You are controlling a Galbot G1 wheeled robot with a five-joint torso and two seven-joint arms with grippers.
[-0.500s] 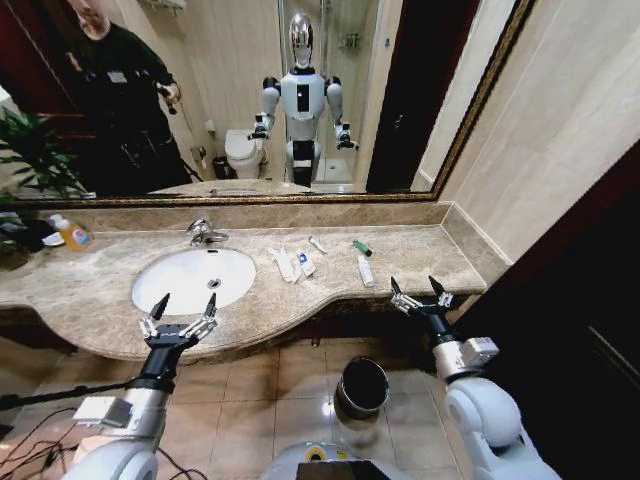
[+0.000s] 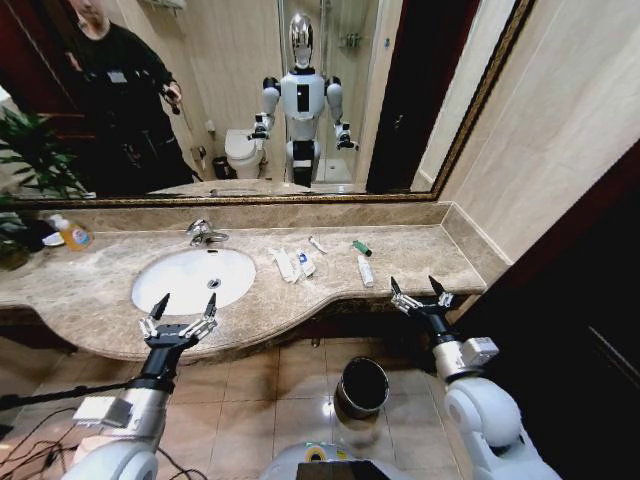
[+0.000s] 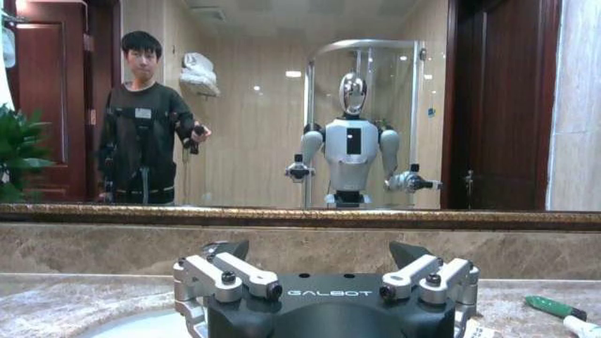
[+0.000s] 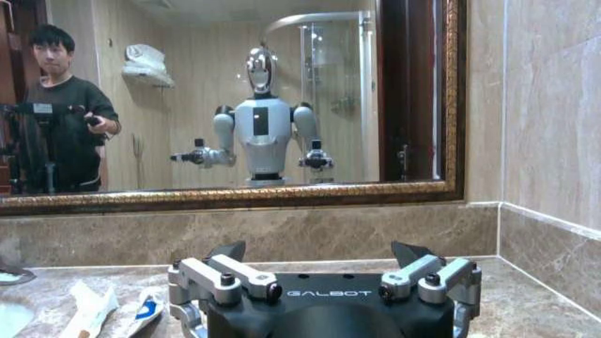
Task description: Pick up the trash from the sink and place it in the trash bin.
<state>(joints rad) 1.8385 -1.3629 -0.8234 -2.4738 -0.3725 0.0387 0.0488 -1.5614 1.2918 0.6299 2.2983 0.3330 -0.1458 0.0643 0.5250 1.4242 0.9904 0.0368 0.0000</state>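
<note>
Right gripper (image 2: 420, 292) hangs wide open at the counter's front edge, holding nothing; the trash (image 2: 365, 269) lies just ahead of it and a touch to its left, on the marble beside the sink (image 2: 193, 279), the nearest white tube pointing roughly away from the jaws; left gripper (image 2: 182, 314), also spread and empty, hovers before the basin, farther off; the bin (image 2: 361, 387) stands on the floor below, between the arms.
</note>
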